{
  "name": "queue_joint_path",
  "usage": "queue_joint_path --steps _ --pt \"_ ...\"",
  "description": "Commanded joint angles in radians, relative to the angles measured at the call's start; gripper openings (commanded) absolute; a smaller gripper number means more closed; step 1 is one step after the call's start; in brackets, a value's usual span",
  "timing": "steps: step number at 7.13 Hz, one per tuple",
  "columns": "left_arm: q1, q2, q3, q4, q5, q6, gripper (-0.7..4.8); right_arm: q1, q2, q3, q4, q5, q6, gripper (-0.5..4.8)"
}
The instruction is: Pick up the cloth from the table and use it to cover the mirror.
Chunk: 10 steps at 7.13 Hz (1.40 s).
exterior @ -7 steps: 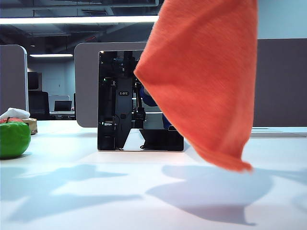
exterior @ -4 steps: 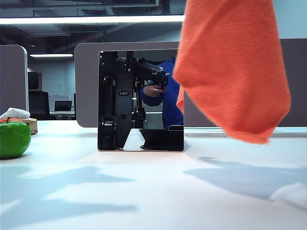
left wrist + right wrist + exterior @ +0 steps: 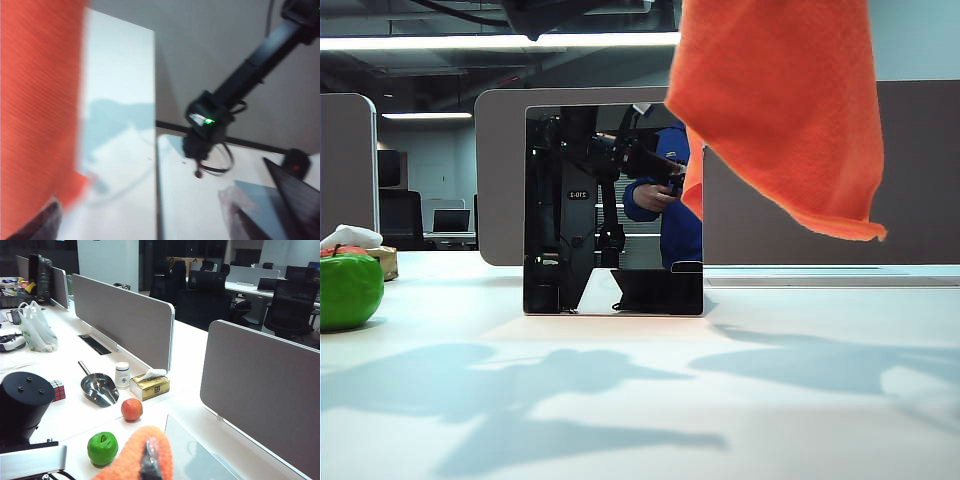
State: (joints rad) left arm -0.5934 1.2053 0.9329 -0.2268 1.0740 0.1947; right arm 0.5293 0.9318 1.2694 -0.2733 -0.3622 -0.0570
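The orange cloth hangs from above the top of the exterior view, to the right of the mirror and overlapping its upper right corner. Its lower tip is well clear of the white table. My right gripper is shut on a fold of the cloth, high above the mirror's top edge. My left gripper is open, its fingers wide apart and empty, with the blurred cloth beside one of them. In the exterior view only a dark arm part shows at the top.
A green apple stands at the table's left, with a white tissue behind it. Beyond it are a red apple, a tissue box, a metal scoop and a cup. Grey partition panels stand behind the mirror.
The cloth has risen and swung right, then partly back; its lower tip now hangs much higher. A dark arm part has come in at the top, and its shadow has spread toward the table's middle.
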Motion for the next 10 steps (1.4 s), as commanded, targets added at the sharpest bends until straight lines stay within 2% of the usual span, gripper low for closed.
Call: queue_joint_path --steps 1,3,4,6,8,9,10 --pt "-0.002 0.024 0.003 0.080 -0.060 -0.007 4.34 0.002 0.000 0.032 0.033 -0.014 0.010 -0.06" --pt "-0.002 0.100 0.003 0.137 -0.043 -0.029 4.34 0.002 -0.001 0.105 0.015 -0.026 0.024 -0.06" --pt "-0.002 0.115 0.003 0.167 0.000 -0.065 4.34 0.002 -0.001 0.106 0.015 -0.026 0.028 -0.06" --pt "-0.004 0.158 0.003 0.216 0.052 -0.081 4.31 0.002 -0.002 0.116 0.009 -0.045 0.041 -0.06" --pt "-0.003 0.164 0.003 0.319 0.055 -0.134 4.28 0.002 -0.008 0.116 -0.014 -0.085 0.066 -0.06" --pt "-0.002 0.164 0.003 0.457 0.222 -0.281 4.01 0.001 -0.036 0.116 -0.201 -0.082 0.037 -0.06" --pt "-0.003 0.164 0.003 0.461 0.232 -0.282 3.53 0.001 -0.035 0.116 -0.235 -0.082 0.023 -0.06"
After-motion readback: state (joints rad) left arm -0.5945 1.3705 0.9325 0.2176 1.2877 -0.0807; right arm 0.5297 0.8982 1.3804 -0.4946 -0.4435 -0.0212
